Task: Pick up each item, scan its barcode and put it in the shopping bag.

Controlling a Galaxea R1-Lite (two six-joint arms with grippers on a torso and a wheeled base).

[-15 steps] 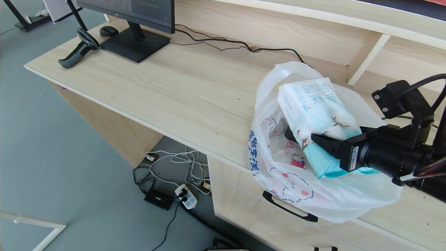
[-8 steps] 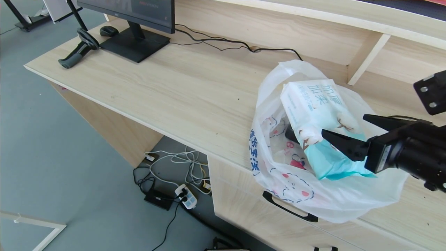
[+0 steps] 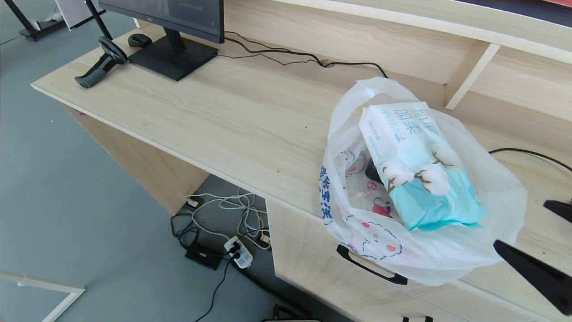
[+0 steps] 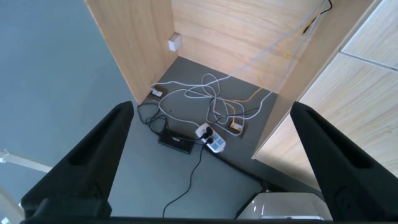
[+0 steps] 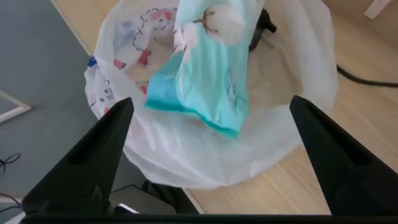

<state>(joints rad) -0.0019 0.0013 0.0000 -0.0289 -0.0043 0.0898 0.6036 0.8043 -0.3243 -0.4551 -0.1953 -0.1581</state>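
A white shopping bag (image 3: 424,264) with cartoon prints stands at the desk's front right edge. A teal-and-white tissue pack (image 3: 418,165) leans inside it, its top sticking out of the mouth. A dark item (image 3: 371,172) lies half hidden beneath the pack. My right gripper (image 3: 547,241) hangs open and empty to the right of the bag, clear of it. In the right wrist view, the bag (image 5: 292,93) and pack (image 5: 211,68) lie beyond my open right gripper (image 5: 211,168). My left gripper (image 4: 211,155) is open and empty, low beside the desk, over the floor.
A black barcode scanner (image 3: 100,65) lies at the desk's far left, next to a monitor stand (image 3: 172,51) and a mouse (image 3: 139,40). A black cable (image 3: 304,56) runs along the back. A power strip and tangled cords (image 4: 208,134) lie on the floor under the desk.
My right gripper opened off the tissue pack and drew back to the lower right. The pack stays leaning in the bag.
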